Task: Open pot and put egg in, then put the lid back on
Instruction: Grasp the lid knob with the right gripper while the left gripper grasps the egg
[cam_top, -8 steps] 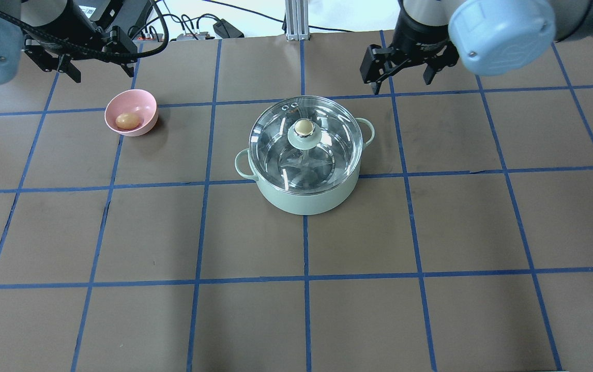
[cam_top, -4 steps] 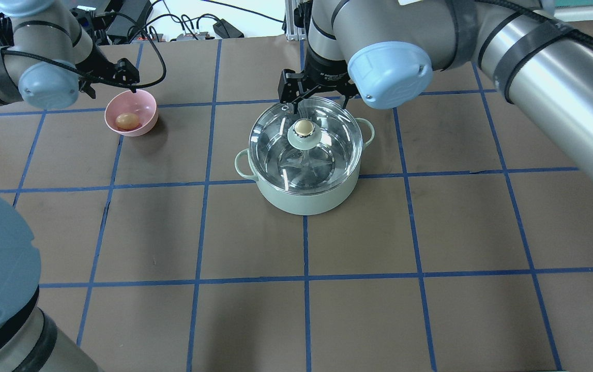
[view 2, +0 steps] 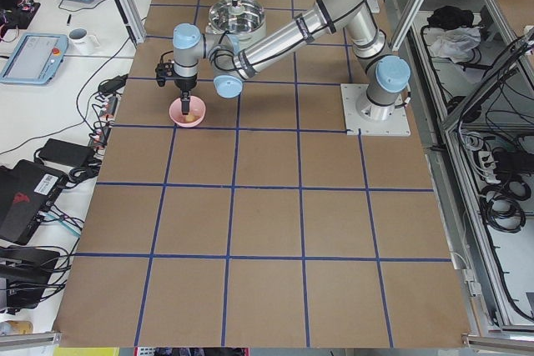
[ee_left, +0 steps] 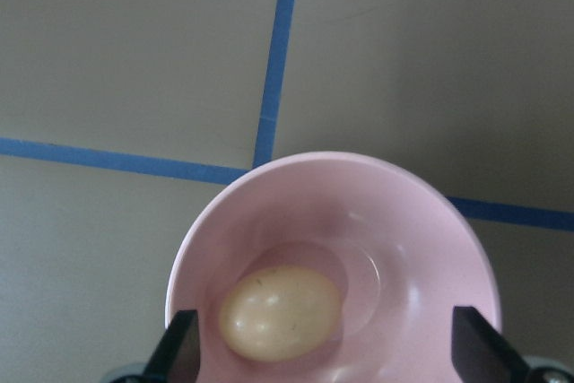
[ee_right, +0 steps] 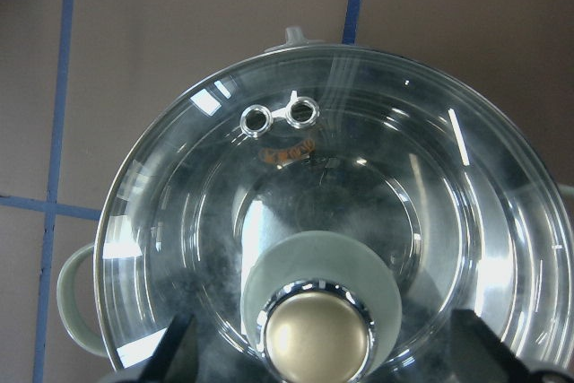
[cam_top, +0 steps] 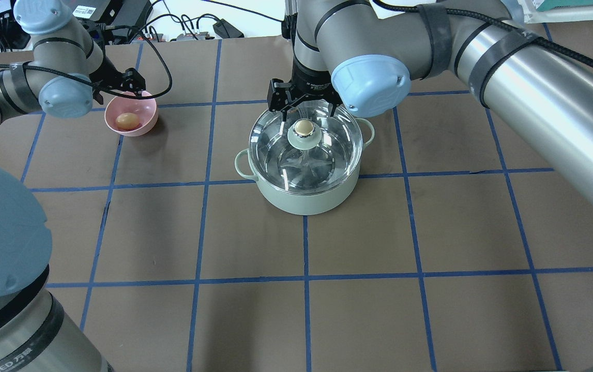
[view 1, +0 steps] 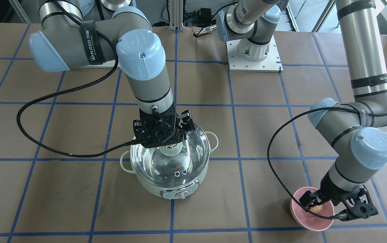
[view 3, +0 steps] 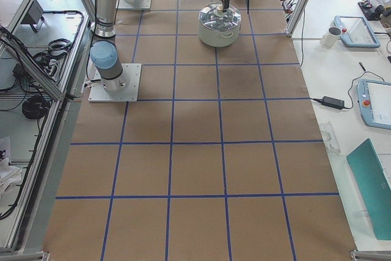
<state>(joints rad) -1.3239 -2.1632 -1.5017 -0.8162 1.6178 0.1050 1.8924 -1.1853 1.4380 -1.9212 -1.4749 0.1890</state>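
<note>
Nothing is completed. The lid (cam_top: pixel 327 152) sits on the pot (cam_top: pixel 304 200), mid-table toward the far side. The egg (cam_top: pixel 127 121) lies in the pink bowl (cam_top: pixel 149 123) at far left. The right gripper (cam_top: pixel 307 111) points straight down over the lid's knob (cam_top: pixel 303 126), fingers spread, gripping nothing. The left gripper (ee_left: pixel 327 354) hangs vertical over the bowl, spread and empty.

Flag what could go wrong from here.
The right gripper is open over the round knob of the lid; a shallow pinch could slip and drop it onto the pot. The left gripper spreads nearly as wide as the pink bowl, with the egg off-centre; it may catch the rim or roll the egg.
</note>
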